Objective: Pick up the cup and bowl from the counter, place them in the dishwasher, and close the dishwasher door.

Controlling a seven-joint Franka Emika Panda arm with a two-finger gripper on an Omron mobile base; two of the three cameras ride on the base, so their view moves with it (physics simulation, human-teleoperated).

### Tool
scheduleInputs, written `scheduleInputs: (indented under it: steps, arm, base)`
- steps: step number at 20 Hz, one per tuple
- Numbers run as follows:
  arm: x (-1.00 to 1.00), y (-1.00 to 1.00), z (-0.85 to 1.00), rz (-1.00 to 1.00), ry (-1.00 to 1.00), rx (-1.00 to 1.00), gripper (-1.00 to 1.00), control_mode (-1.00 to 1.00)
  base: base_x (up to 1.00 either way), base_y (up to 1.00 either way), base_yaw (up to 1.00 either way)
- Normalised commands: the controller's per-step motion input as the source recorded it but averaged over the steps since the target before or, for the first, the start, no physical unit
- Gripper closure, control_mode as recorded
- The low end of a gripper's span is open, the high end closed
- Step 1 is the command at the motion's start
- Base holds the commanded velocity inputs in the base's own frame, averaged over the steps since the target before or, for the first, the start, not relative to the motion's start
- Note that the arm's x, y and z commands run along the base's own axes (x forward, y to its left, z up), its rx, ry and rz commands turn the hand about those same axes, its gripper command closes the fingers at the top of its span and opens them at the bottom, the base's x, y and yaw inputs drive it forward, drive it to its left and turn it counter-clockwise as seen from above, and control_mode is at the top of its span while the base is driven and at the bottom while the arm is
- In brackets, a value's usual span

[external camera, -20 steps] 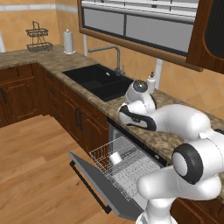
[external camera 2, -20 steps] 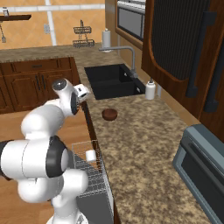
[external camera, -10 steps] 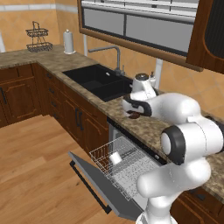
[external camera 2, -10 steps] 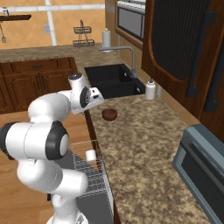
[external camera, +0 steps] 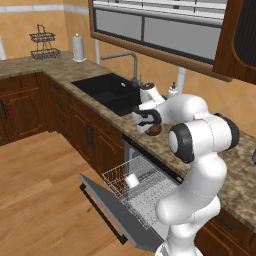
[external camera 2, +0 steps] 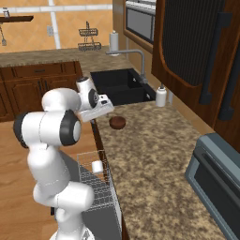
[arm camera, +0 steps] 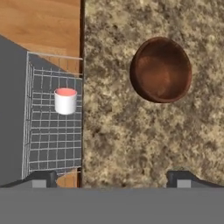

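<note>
The bowl (arm camera: 161,70) sits upright on the speckled granite surface (arm camera: 131,144), a short way in from its front edge, and nothing touches it; in the right base view the bowl (external camera 2: 117,123) lies just in front of the near edge of the black sink (external camera 2: 119,86), and the grey microwave (external camera 2: 213,180) stands at the near right of the surface. The cup (arm camera: 65,101) lies on its side, its pink-red inside facing sideways, in the white wire rack (arm camera: 52,131) of the dishwasher (external camera: 137,192), pulled out below the front edge of the surface; the same cup (external camera: 132,180) shows near the middle of the rack in the left base view. The dishwasher door (external camera: 107,212) hangs down open, its dark bar handle along the outer edge. The gripper (arm camera: 111,178) hovers above the front edge of the surface, with the fingers (arm camera: 181,178) spread wide and holding nothing: one tip is over the rack and the other over the granite, and the bowl lies ahead of them, apart from both. A white soap bottle (external camera 2: 161,97) stands at the back edge of the surface beside the sink, and a wire basket (external camera: 42,42) and a paper roll (external camera: 77,47) stand in the far corner.
</note>
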Motion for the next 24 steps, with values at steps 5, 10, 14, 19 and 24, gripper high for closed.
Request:
scheduleInputs:
  steps: [5, 10, 14, 19, 24]
  arm:
    - [0.39, -0.13, -0.41, 0.0, 0.0, -0.06, -1.0, -1.0]
    - [0.38, -0.16, -0.42, 0.0, 0.0, 0.0, -1.0, -1.0]
    - [0.51, -0.05, -0.37, 0.0, 0.04, 0.0, -1.0, -1.0]
    - [0.47, 0.0, -0.34, 0.0, 0.08, 0.0, -1.0, -1.0]
    - [0.53, 0.0, -0.15, 0.01, 0.04, 0.0, -1.0, -1.0]
  base:
    - [0.0, 0.0, 0.0]
    - [0.0, 0.0, 0.0]
    - [0.0, 0.0, 0.0]
    - [0.0, 0.0, 0.0]
    - [0.0, 0.0, 0.0]
